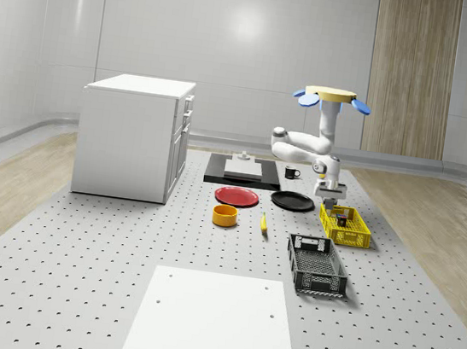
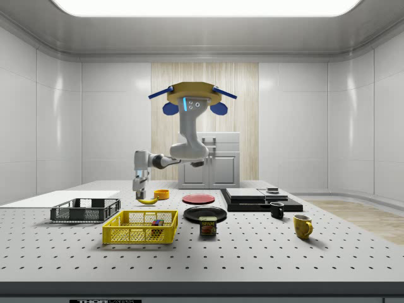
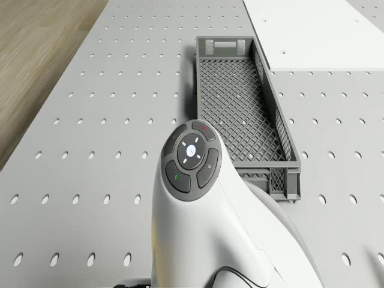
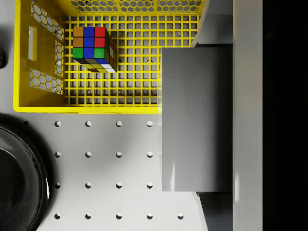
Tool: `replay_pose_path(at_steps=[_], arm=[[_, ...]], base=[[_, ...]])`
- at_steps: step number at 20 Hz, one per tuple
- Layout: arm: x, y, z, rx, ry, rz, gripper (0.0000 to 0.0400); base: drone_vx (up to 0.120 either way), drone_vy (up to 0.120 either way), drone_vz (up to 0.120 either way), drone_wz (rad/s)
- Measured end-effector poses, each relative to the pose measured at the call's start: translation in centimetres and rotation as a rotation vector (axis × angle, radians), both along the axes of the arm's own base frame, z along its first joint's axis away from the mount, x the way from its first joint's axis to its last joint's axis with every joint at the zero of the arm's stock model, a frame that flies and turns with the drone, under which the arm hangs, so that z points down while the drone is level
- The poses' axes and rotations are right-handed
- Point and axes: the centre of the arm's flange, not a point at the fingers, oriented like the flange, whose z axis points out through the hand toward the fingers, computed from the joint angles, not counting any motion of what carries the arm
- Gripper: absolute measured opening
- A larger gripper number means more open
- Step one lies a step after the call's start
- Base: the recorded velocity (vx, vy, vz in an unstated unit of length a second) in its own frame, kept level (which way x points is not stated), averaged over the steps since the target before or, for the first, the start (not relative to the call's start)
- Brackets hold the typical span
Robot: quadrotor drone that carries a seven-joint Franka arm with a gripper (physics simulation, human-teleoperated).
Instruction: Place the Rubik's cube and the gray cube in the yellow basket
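The Rubik's cube (image 4: 93, 48) lies inside the yellow basket (image 4: 86, 107), near one corner; it also shows in the basket (image 1: 345, 226) as a dark spot, the Rubik's cube (image 1: 345, 213). My gripper (image 4: 219, 118) is shut on the gray cube (image 4: 192, 120), a plain gray block between the fingers. It hangs over the basket's long side wall, next to the black plate, partly above the mesh and partly above the table. My gripper (image 1: 331, 190) is a little above the basket's long left side. The drone (image 1: 331, 97) hovers over the table behind the basket, its arm reaching down.
A black crate (image 1: 316, 265) sits in front of the basket. A black plate (image 1: 292, 201), red plate (image 1: 237, 196), orange bowl (image 1: 225, 215) and banana (image 1: 263, 222) lie to the whole-scene view's left. A white cabinet (image 1: 133, 135) stands far left. A can (image 2: 207, 226) is beside the basket.
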Motion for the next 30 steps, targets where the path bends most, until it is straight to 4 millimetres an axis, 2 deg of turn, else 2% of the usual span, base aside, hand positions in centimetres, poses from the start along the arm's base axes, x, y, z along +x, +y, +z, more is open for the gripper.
replay_pose_path(at_steps=[7, 17, 24, 30], arm=[[0.0, 0.0, 0.0, 0.0, 0.0, 0.0, 0.025], [0.0, 0.0, 0.0, 0.0, 0.0, 0.0, 0.025], [0.0, 0.0, 0.0, 0.0, 0.0, 0.0, 0.025], [0.0, 0.0, 0.0, 0.0, 0.0, 0.0, 0.025]], base=[[0.0, 0.12, 0.0, 0.0], [0.0, 0.12, -0.108, 0.0], [0.0, 0.0, -0.12, 0.0], [0.0, 0.0, -0.007, 0.0]])
